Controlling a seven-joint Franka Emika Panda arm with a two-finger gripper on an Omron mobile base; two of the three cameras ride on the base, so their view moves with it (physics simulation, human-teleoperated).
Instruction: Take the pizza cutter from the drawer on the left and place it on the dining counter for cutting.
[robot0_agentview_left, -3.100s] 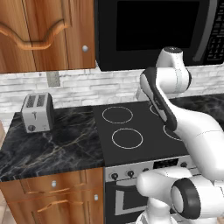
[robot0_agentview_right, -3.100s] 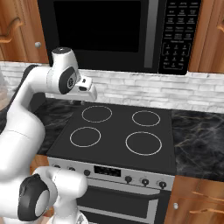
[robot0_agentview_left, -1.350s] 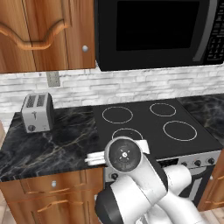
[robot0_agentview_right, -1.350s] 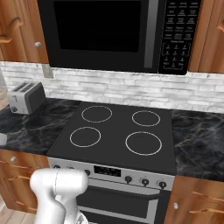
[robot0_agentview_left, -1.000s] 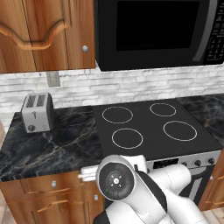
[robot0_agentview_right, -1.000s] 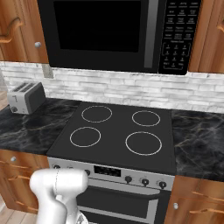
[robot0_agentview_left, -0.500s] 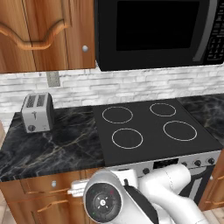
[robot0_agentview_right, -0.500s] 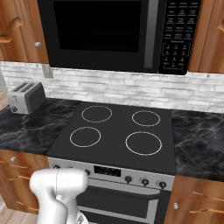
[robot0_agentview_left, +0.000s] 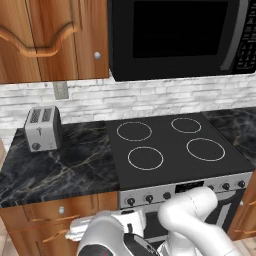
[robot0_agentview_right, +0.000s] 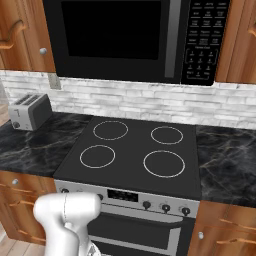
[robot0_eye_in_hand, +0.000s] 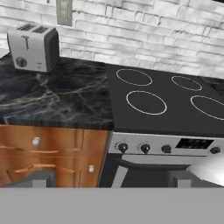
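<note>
The gripper (robot0_eye_in_hand: 108, 178), jaws wide and empty, faces the closed drawer (robot0_eye_in_hand: 41, 141) (knob (robot0_eye_in_hand: 36, 141) up-left of the fingertips) under the counter's front edge.

My 2 base cameras look down from either side at the stove (robot0_agentview_left: 170, 150); my hand camera faces it low, close.

The robot arm (robot0_agentview_left: 190, 215) has swung down from above the stove (robot0_agentview_left: 175, 145) to low in front of the drawer (robot0_agentview_left: 60, 212).
</note>
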